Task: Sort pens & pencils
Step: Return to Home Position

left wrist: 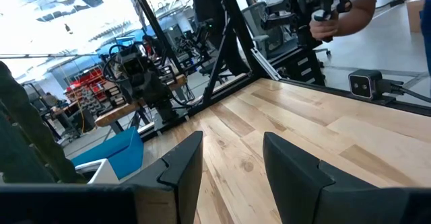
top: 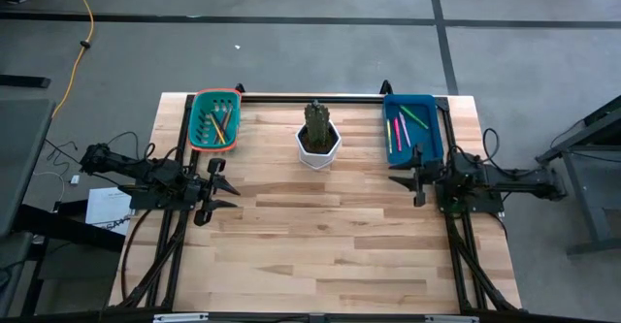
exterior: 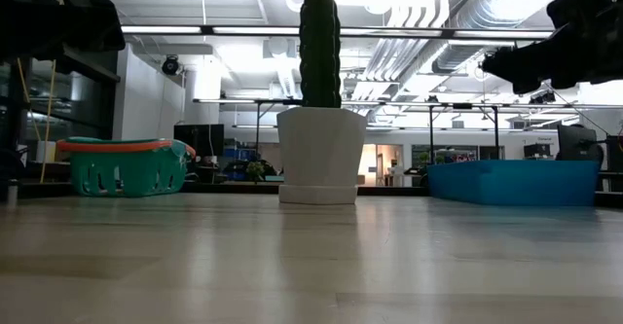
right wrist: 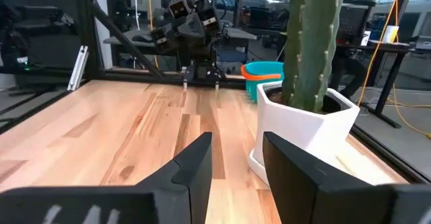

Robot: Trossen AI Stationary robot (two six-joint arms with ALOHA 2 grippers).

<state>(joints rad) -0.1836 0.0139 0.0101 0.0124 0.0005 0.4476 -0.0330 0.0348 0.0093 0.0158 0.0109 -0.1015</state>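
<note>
High view showed us the pencils [top: 217, 126] lying in the green bin [top: 198, 110] and the pens [top: 400, 129] in the blue bin [top: 434, 129] — a potted cactus [top: 318, 141] between them. At the desk's [top: 320, 236] sides, the left gripper [top: 233, 193] and right gripper [top: 400, 179] hung parted — holding nothing.

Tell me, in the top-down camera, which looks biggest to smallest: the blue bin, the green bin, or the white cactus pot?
Largest: blue bin.
Next: green bin, only slightly smaller.
Smallest: white pot.
</note>
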